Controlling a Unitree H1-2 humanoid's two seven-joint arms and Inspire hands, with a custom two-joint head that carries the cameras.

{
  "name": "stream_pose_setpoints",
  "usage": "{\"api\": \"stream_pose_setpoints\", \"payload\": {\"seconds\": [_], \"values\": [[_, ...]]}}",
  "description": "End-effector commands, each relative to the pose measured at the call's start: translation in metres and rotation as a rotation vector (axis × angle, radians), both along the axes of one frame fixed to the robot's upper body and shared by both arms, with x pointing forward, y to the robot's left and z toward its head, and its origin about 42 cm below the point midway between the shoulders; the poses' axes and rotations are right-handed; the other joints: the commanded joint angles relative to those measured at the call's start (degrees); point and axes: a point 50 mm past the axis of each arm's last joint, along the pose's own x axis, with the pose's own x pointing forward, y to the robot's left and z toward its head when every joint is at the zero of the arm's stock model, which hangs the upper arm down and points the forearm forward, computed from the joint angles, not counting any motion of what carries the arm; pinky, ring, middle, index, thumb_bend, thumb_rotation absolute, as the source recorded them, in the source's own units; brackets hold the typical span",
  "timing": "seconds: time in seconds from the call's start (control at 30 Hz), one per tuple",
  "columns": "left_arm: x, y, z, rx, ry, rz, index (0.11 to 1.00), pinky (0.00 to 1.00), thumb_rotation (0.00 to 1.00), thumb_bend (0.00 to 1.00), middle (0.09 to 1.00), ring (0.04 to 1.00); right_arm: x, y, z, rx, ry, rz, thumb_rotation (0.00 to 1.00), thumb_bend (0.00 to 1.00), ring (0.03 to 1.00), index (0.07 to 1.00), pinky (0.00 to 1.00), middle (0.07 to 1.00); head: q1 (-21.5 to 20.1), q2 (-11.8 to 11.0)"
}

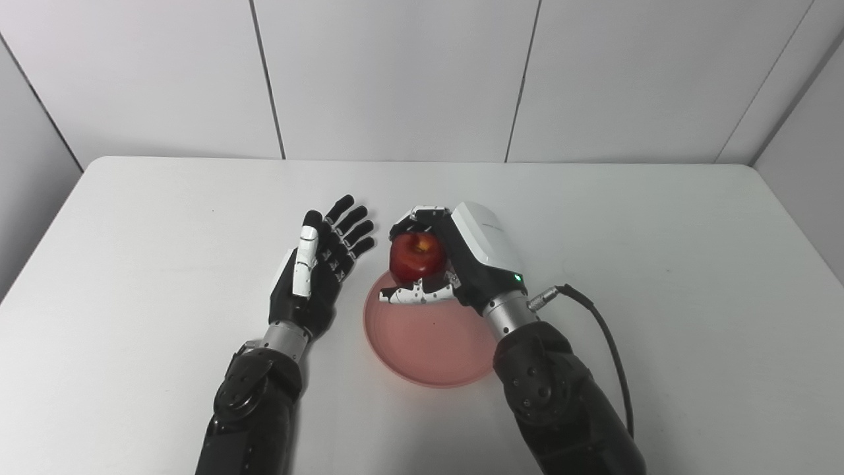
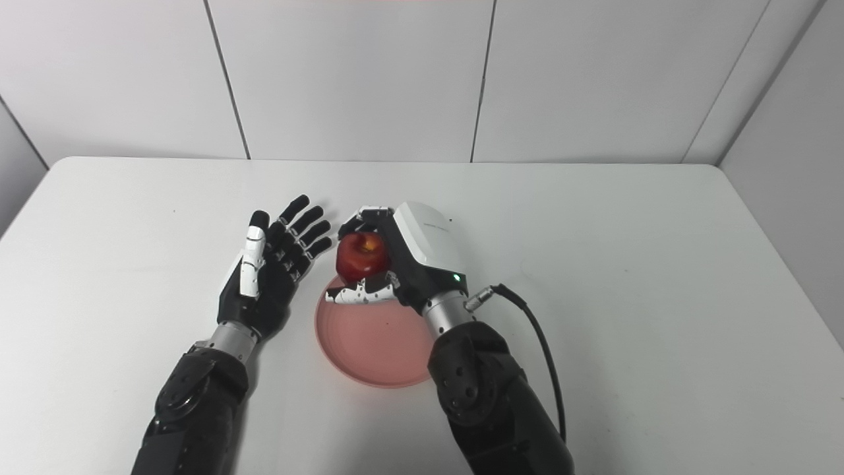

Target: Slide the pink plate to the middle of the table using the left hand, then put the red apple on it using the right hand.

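A pink plate [image 1: 428,343] lies near the middle of the white table [image 1: 659,264], toward the front. My right hand [image 1: 455,257] is shut on a red apple [image 1: 417,256] and holds it over the plate's far rim. The thumb reaches under the apple and the fingers curl over its top. Whether the apple touches the plate is unclear. My left hand [image 1: 323,264] is open just left of the plate, palm facing right, fingers spread and pointing away, holding nothing. The right arm hides the plate's right edge.
White wall panels [image 1: 395,72] stand behind the table's far edge. A black cable [image 1: 606,343] loops from the right wrist over the table to the right.
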Motion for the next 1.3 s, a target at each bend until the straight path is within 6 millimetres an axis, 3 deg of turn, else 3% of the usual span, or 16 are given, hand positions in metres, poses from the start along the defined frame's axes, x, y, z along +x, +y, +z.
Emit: {"api": "stream_pose_setpoints", "payload": {"seconds": [0.0,0.73,1.03,1.27], "values": [[-0.013,0.001,-0.028,0.019,0.142,-0.001,0.871,0.87,0.89,0.75,0.889,0.892,-0.002,0.005,0.012,0.02,-0.062,0.034,0.0,0.52,0.344,0.521,0.27,0.422,0.0,0.0],[-0.015,0.0,-0.027,0.029,0.144,-0.001,0.88,0.88,0.89,0.76,0.887,0.886,-0.006,-0.005,-0.026,-0.017,0.013,0.028,0.0,0.52,0.339,0.527,0.25,0.42,0.5,0.7],[-0.015,0.0,-0.027,0.028,0.144,0.0,0.876,0.88,0.89,0.76,0.885,0.882,-0.006,-0.006,-0.033,-0.031,0.024,0.017,0.0,0.52,0.361,0.528,0.27,0.43,0.5,0.7],[-0.015,0.0,-0.026,0.029,0.143,0.001,0.874,0.88,0.89,0.76,0.883,0.881,-0.01,-0.007,-0.033,0.002,0.018,0.019,0.01,0.52,0.431,0.53,0.33,0.46,0.5,0.8]]}}
